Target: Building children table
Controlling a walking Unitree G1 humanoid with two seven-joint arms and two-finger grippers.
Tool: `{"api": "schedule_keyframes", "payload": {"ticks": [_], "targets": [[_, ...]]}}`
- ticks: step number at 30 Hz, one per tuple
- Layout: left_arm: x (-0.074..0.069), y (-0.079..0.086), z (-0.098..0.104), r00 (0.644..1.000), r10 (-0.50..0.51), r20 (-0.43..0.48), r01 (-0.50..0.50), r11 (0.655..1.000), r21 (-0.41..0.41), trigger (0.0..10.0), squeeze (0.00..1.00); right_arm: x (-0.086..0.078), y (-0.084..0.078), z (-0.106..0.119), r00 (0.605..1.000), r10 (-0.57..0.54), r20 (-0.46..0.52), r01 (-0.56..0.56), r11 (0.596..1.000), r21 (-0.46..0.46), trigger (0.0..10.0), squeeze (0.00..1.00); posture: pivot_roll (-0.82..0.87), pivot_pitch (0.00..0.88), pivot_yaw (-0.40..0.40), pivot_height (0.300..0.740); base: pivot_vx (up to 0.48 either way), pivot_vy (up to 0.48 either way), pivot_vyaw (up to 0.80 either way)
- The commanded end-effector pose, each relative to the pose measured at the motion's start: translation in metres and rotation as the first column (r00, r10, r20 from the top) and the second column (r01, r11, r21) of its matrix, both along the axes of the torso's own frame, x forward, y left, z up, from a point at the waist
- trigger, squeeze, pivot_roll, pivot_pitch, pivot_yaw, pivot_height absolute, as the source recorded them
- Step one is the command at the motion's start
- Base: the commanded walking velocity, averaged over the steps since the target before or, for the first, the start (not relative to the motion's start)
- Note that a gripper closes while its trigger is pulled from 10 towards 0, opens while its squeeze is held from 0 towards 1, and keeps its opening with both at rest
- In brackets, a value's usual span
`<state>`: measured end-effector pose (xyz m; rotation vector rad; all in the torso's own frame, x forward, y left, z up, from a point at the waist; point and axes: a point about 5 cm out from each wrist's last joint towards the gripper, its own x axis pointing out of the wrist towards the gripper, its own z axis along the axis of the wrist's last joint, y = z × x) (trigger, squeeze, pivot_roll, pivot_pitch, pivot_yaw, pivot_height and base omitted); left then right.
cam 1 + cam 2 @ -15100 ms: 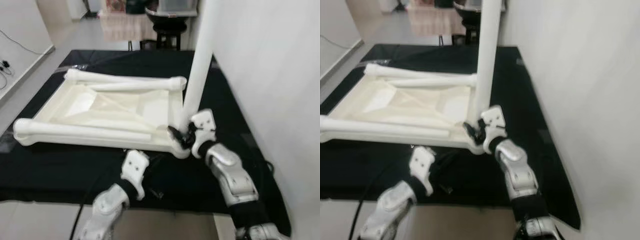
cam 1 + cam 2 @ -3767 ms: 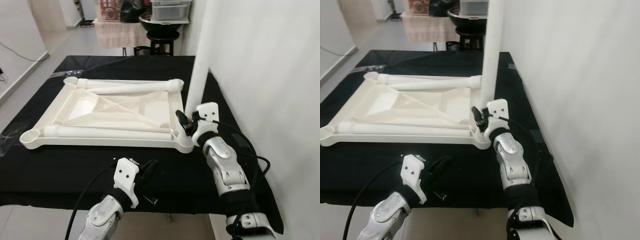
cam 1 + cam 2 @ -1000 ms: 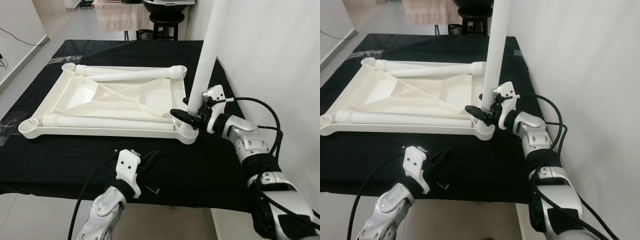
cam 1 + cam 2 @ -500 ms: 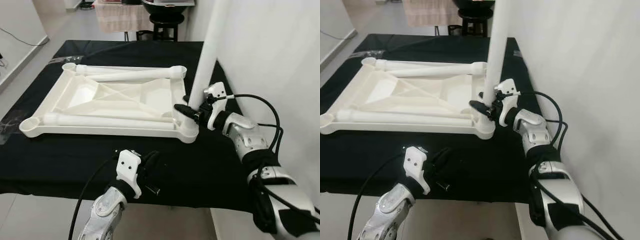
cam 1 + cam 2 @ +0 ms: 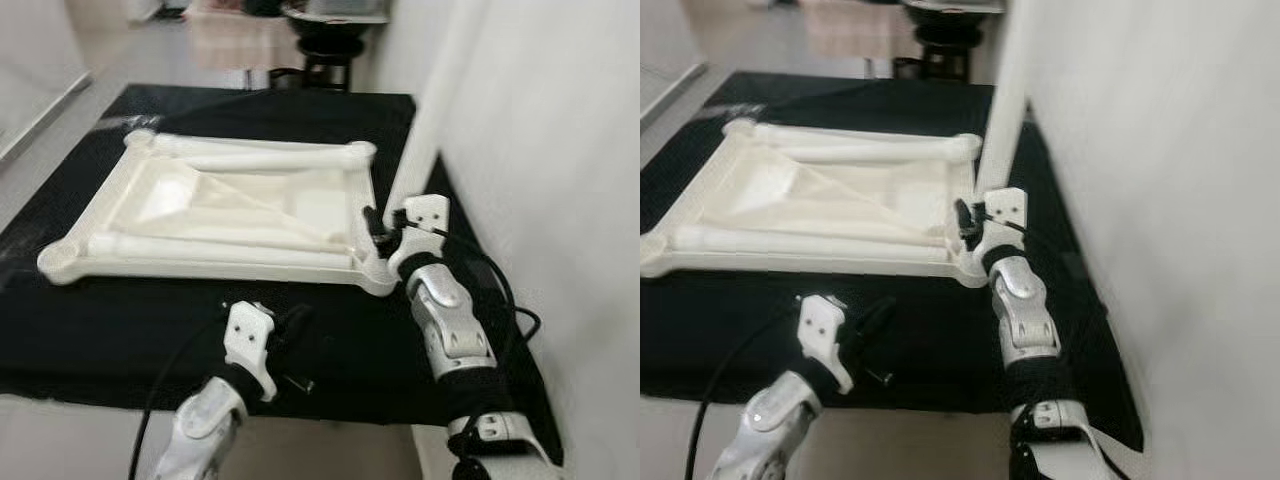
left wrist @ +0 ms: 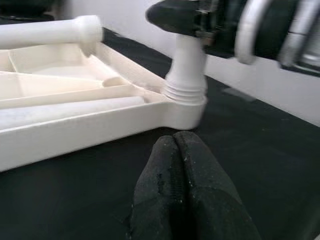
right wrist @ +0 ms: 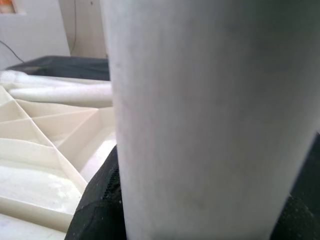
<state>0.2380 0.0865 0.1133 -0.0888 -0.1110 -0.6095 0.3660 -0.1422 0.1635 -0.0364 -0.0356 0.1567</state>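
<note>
- Tabletop (image 5: 240, 215): white plastic panel, lying underside up with its ribs showing, on the black surface (image 5: 120, 320). This is the landmark for all entries below.
- Upright leg (image 5: 1002, 130): white tube standing in the tabletop's near corner socket on the robot's right side. In the left wrist view a ridged collar at its foot sits against the socket; whether it is fully seated cannot be told.
- Loose legs: one (image 5: 200, 248) lies along the tabletop's near edge, two more along its far edge, all three resting inside the panel and not yet fitted.
- Right claw (image 5: 378, 232): at the foot of the upright leg, just above the corner socket. The right wrist view shows the tube between its black fingers (image 7: 92, 215), so it is pinching the leg.
- Left claw (image 6: 181, 192): low over the black surface, just in front of the tabletop's near edge, fingers pressed together and holding nothing.
- Wall (image 5: 560, 150): white, close beside the upright leg on the side away from the tabletop.
- Stool (image 5: 325, 50): dark, beyond the tabletop's far edge; blurred.
- Risk, leg: judged likely to topple or cross-thread if released or turned while tilted, since the tall tube is gripped only at its foot.
- Risk, tabletop: nothing pins it down; twisting the leg could slide the whole panel across the cloth.
- Risk, wall: a leaning leg could strike it.
</note>
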Motion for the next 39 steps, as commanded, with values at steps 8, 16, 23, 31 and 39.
{"api": "schedule_keyframes", "payload": {"ticks": [8,16,23,31,39], "targets": [[-0.001,0.002,-0.004,1.000,0.006,-0.021,-0.006,1.000,0.004,10.0,0.00,-0.006,0.007,0.009,0.968,0.251,-0.014,-0.250,0.968,0.031,10.0,1.00,0.09,0.098,-0.037,0.740,0.000,0.000,0.00],[0.000,0.001,-0.004,1.000,0.005,-0.023,-0.005,1.000,0.003,10.0,0.00,-0.002,-0.003,0.031,0.857,0.515,0.035,-0.515,0.857,-0.001,10.0,0.00,0.09,0.093,-0.044,0.740,0.000,0.000,0.00],[0.001,-0.001,-0.005,1.000,0.006,-0.023,-0.006,1.000,0.001,10.0,0.00,0.010,-0.019,0.027,0.807,0.589,-0.046,-0.591,0.805,-0.050,10.0,0.00,0.10,0.082,-0.051,0.740,0.000,0.000,0.00],[0.000,-0.002,-0.006,1.000,0.003,-0.026,-0.003,1.000,-0.001,10.0,0.00,0.009,-0.022,0.028,0.760,0.645,-0.081,-0.650,0.758,-0.055,0.0,0.00,0.10,0.077,-0.052,0.740,0.000,0.000,0.00],[-0.001,-0.002,-0.006,1.000,0.001,-0.028,-0.001,1.000,-0.001,10.0,0.00,0.009,-0.028,0.017,0.744,0.662,-0.092,-0.665,0.746,-0.008,0.0,0.00,0.10,0.078,-0.051,0.740,0.000,0.000,0.00]]}}
